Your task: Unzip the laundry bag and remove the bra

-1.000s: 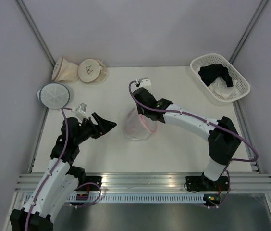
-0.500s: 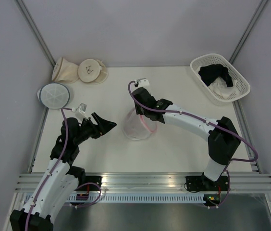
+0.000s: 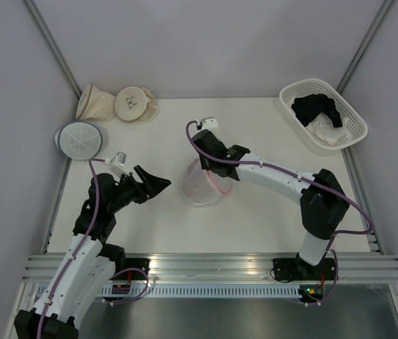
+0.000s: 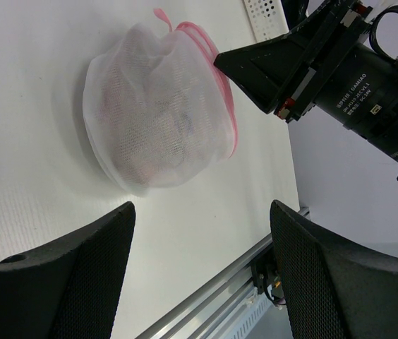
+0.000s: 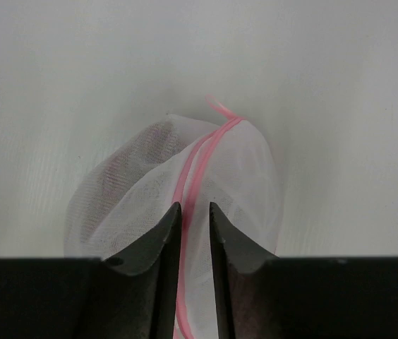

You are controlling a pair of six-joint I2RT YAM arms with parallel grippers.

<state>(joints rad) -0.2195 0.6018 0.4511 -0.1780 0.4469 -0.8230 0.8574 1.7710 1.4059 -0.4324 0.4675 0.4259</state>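
Note:
The laundry bag (image 3: 200,187), white mesh with a pink rim, stands on edge mid-table. It also shows in the left wrist view (image 4: 153,106) and the right wrist view (image 5: 238,176). My right gripper (image 3: 211,171) comes from above, its jaws closed narrowly on the pink rim (image 5: 194,206). Its black fingers also show in the left wrist view (image 4: 255,60) against the rim. A dim reddish mass, the bra (image 4: 167,131), shows through the mesh. My left gripper (image 3: 158,185) is open and empty a little left of the bag (image 4: 202,208).
A white basket (image 3: 354,121) at the back right holds a black garment (image 3: 315,107) and a white cloth (image 3: 327,134). Two beige pouches (image 3: 118,103) and a grey-blue-rimmed pouch (image 3: 79,140) lie at the back left. A metal rail (image 3: 213,265) runs along the near edge.
My right gripper has closed a little more on the bag's rim, and the bag stands as before. The left arm has not moved.

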